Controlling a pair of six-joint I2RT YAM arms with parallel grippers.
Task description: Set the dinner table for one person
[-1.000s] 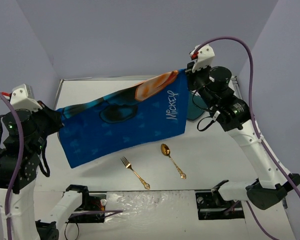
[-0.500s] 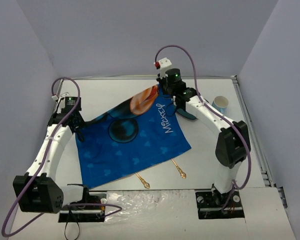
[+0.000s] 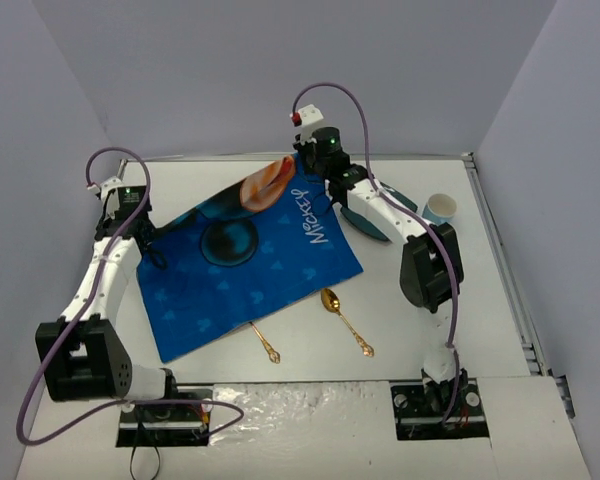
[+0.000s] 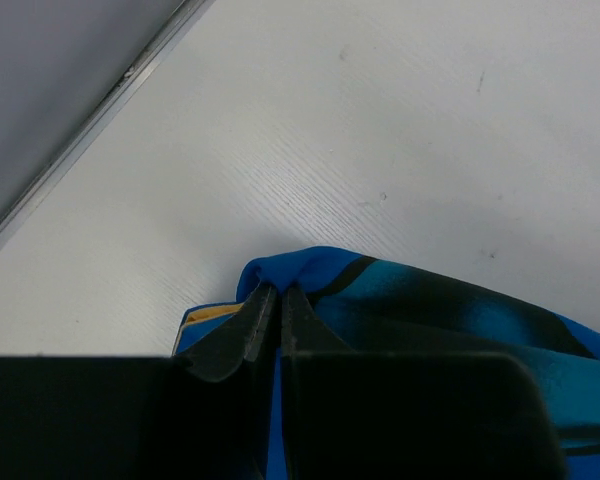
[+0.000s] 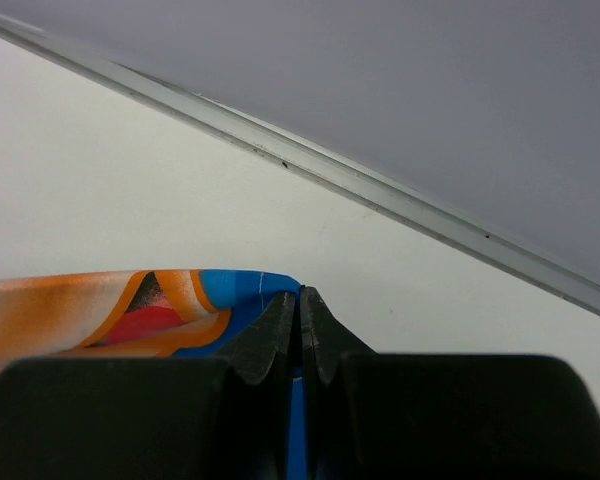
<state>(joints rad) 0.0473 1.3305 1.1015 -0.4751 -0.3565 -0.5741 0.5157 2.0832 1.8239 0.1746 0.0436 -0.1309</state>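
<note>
A blue Mickey-print placemat lies spread on the white dinner table, tilted. My left gripper is shut on its far left corner; in the left wrist view the jaws pinch the blue cloth. My right gripper is shut on the far right corner, seen as blue and orange cloth in the right wrist view. A gold fork pokes out from under the mat's near edge. A gold spoon lies right of it.
A teal plate lies partly under my right arm at the back. A blue and white paper cup stands at the far right. A metal edge strip and the grey back wall lie close behind both grippers.
Both grippers have lowered the placemat and carried it toward the back left; it now lies on the table. The spoon is uncovered again and the fork is partly covered.
</note>
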